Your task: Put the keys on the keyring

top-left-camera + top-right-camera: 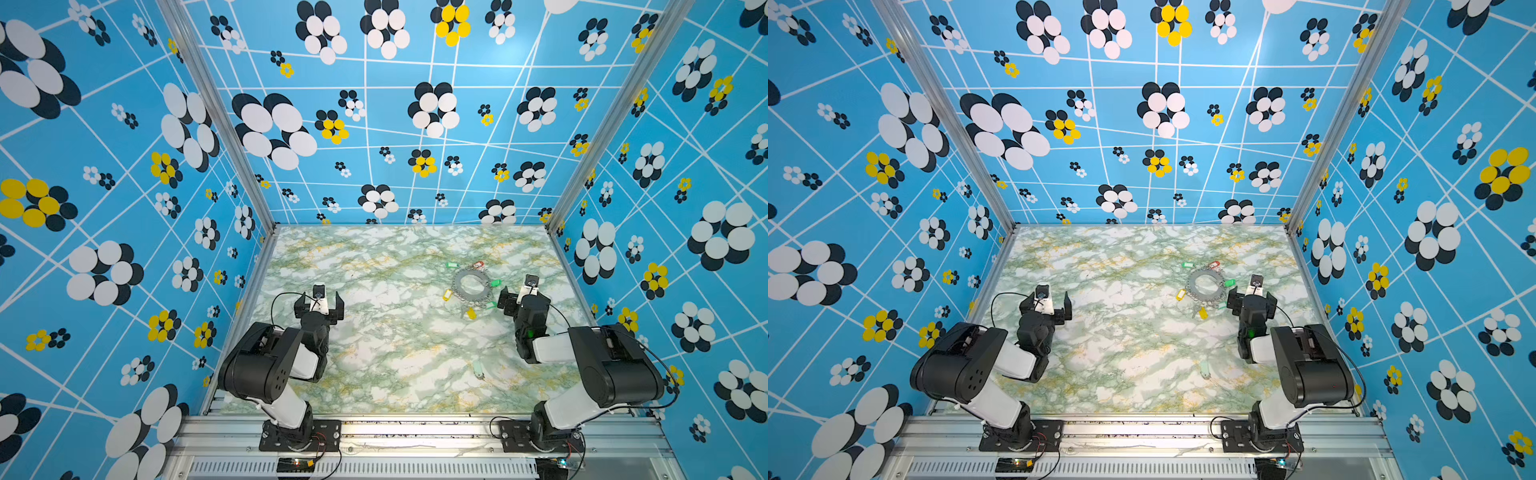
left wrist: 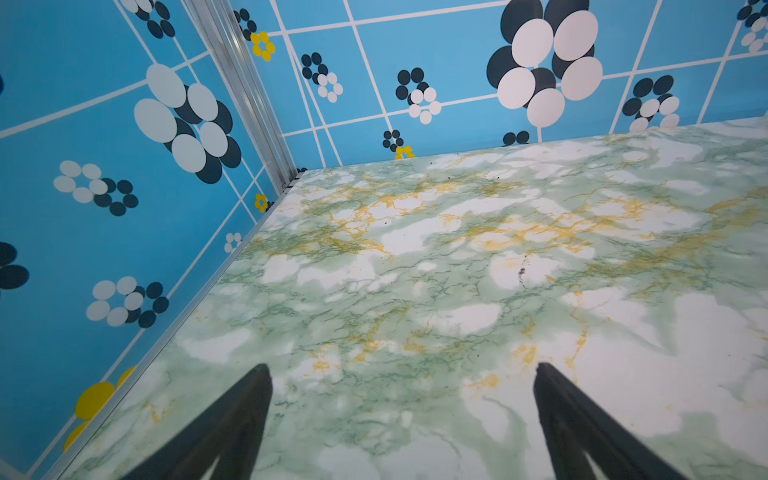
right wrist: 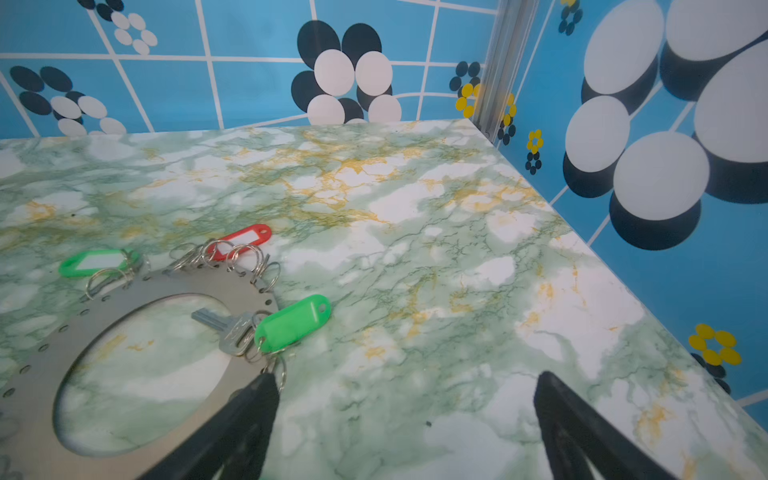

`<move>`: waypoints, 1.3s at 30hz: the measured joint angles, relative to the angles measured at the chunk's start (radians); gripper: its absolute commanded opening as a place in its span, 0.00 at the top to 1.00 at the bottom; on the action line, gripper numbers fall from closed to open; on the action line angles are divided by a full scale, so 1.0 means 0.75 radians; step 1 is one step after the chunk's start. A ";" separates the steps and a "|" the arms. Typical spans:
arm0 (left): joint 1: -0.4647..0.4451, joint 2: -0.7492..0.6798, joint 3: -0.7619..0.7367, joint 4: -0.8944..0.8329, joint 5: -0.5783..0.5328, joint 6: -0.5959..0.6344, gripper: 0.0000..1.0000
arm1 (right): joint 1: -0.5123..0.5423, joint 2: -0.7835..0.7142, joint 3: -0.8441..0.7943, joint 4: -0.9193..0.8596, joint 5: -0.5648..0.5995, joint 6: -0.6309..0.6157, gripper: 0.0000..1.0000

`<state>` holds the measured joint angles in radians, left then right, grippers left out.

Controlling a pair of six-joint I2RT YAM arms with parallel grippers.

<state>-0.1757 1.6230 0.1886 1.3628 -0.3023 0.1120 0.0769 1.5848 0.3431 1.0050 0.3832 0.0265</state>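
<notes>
Keyring (image 1: 457,286) flat; mint key (image 1: 478,369) lengthwise toward robot; left fingers (image 2: 232,419), right fingers (image 3: 569,428) wide, empty.

We see the left arm (image 1: 257,365) and right arm (image 1: 611,365), black with white shells — tapered black fingers (image 2: 232,419), thin cable (image 1: 279,296) behind them.

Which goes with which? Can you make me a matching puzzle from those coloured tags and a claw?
Things:
1. red tag
2. pale mint tag
3. left claw

Descriptions:
A. open, over bare table
B. lying alone, away from the keyring
C. at the keyring's far rim

Pairs: 1-C, 2-B, 3-A
</notes>
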 measured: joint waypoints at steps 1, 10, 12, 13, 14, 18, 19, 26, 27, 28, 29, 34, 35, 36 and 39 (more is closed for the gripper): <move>0.003 0.000 0.008 -0.012 0.005 -0.001 0.01 | 0.000 0.000 0.000 0.000 0.000 0.000 0.01; 0.065 -0.035 0.089 -0.195 0.108 -0.031 0.01 | 0.000 0.000 0.000 0.000 0.000 0.000 0.01; 0.089 -0.049 0.130 -0.267 0.148 -0.042 0.01 | 0.000 0.000 0.000 0.000 0.000 0.000 0.01; 0.103 -0.055 0.151 -0.303 0.172 -0.052 0.01 | 0.000 0.000 0.000 0.000 0.000 0.000 0.01; 0.116 -0.059 0.169 -0.331 0.192 -0.057 0.01 | 0.000 0.000 0.000 0.000 0.000 0.000 0.01; 0.158 -0.065 0.213 -0.433 0.271 -0.082 0.01 | 0.000 0.000 0.000 0.000 -0.002 -0.001 0.01; 0.162 -0.066 0.214 -0.447 0.284 -0.086 0.01 | 0.000 0.000 0.000 0.000 -0.004 -0.001 0.01; 0.169 -0.066 0.207 -0.464 0.426 -0.090 0.01 | 0.000 0.000 0.000 0.000 -0.015 -0.001 0.01; 0.173 -0.066 0.207 -0.468 0.441 -0.090 0.01 | 0.000 0.000 0.000 0.000 -0.018 -0.001 0.01; 0.181 -0.066 0.207 -0.476 0.457 -0.090 0.01 | 0.000 0.000 0.000 0.000 -0.020 -0.001 0.01; 0.187 -0.066 0.207 -0.485 0.468 -0.091 0.01 | 0.000 0.000 0.000 0.000 -0.023 -0.001 0.01; 0.192 -0.066 0.207 -0.493 0.495 -0.090 0.01 | 0.000 -0.001 0.000 0.000 -0.028 -0.001 0.01; 0.192 -0.066 0.207 -0.493 0.497 -0.090 0.01 | 0.000 -0.005 0.000 -0.006 -0.037 -0.004 0.01; 0.192 -0.067 0.207 -0.493 0.498 -0.090 0.01 | 0.000 -0.015 0.000 -0.017 -0.048 -0.007 0.01; 0.189 -0.138 0.208 -0.569 0.489 -0.090 0.01 | 0.006 -0.098 0.017 -0.124 -0.064 -0.021 0.01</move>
<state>-0.0338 1.5196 0.3447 0.9360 0.0647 0.0444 0.0814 1.5116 0.3557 0.9119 0.3351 0.0109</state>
